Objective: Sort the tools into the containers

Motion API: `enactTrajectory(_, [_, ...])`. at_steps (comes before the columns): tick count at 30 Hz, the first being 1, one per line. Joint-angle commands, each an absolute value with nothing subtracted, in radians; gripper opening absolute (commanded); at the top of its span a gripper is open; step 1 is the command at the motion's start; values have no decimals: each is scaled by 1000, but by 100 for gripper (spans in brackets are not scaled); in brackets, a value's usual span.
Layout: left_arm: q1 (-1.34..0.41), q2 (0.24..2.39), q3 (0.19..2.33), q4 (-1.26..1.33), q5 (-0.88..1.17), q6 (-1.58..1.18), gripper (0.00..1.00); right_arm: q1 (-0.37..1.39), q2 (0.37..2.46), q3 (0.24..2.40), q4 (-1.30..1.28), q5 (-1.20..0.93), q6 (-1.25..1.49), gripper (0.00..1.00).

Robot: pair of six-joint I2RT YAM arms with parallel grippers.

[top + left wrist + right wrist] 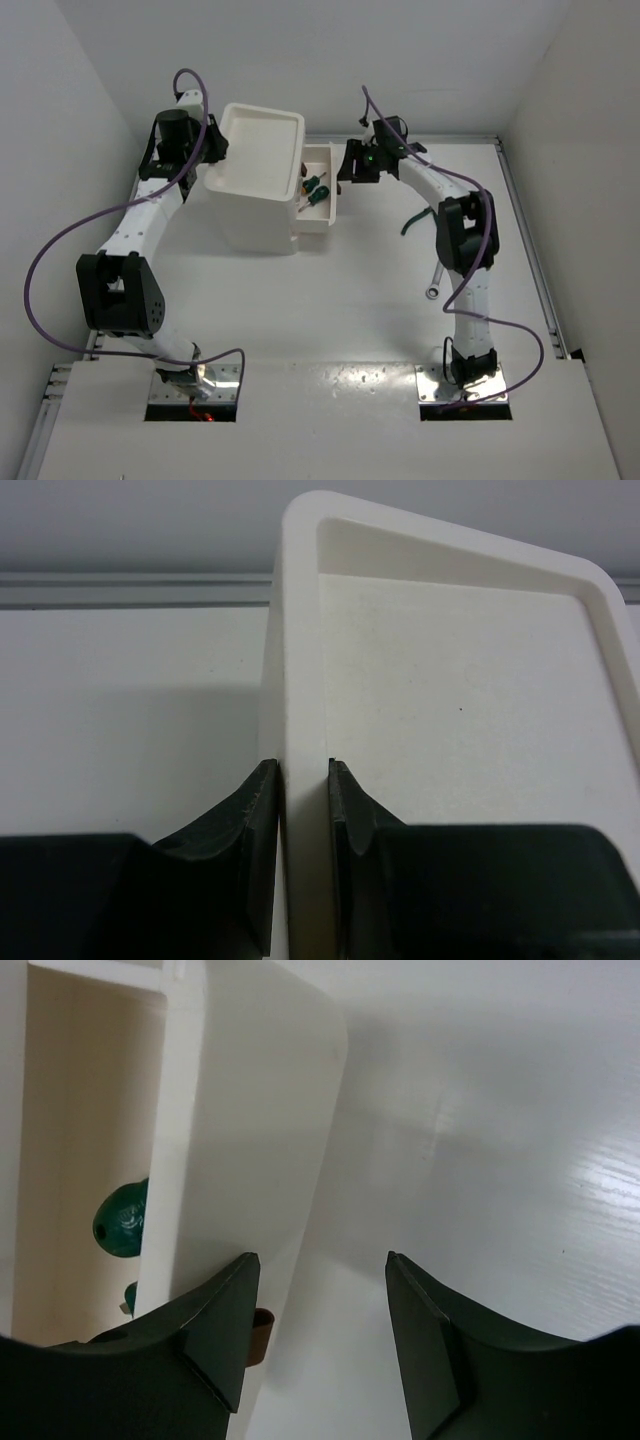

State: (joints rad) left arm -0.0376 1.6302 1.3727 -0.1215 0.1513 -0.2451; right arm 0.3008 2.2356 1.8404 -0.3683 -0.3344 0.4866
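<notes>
The white cabinet stands at the back left, its rimmed tray top bare. My left gripper is shut on the tray's left rim, one finger on each side of it. One drawer is pulled out to the right, and green-handled screwdrivers lie in it. My right gripper stands open just outside the drawer front, beside its dark red handle, with nothing between the fingers. A green handle shows inside the drawer.
A slim silver wrench lies on the table beside the right arm. A dark green curved handle, probably the pliers, pokes out from under that arm's forearm. White walls close in the table at the back and both sides.
</notes>
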Motion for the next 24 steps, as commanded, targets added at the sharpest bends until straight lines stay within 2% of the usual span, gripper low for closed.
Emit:
enactTrajectory(1, [-87, 1778, 1258, -374, 307, -308, 0, 348, 2171, 1812, -351, -491, 511, 56])
enactTrajectory(5, [-87, 1778, 1258, -374, 307, -308, 0, 330, 2087, 1676, -382, -507, 453, 56])
enactTrajectory(10, [-87, 1789, 1258, -374, 318, -308, 0, 356, 2034, 1635, -350, -546, 443, 56])
enactTrajectory(18, [-97, 1789, 1258, -374, 318, -308, 0, 413, 2155, 1775, -299, -711, 523, 57])
enactTrajectory(24, [-107, 1779, 1258, -374, 327, -308, 0, 445, 2216, 1808, -223, -712, 584, 59])
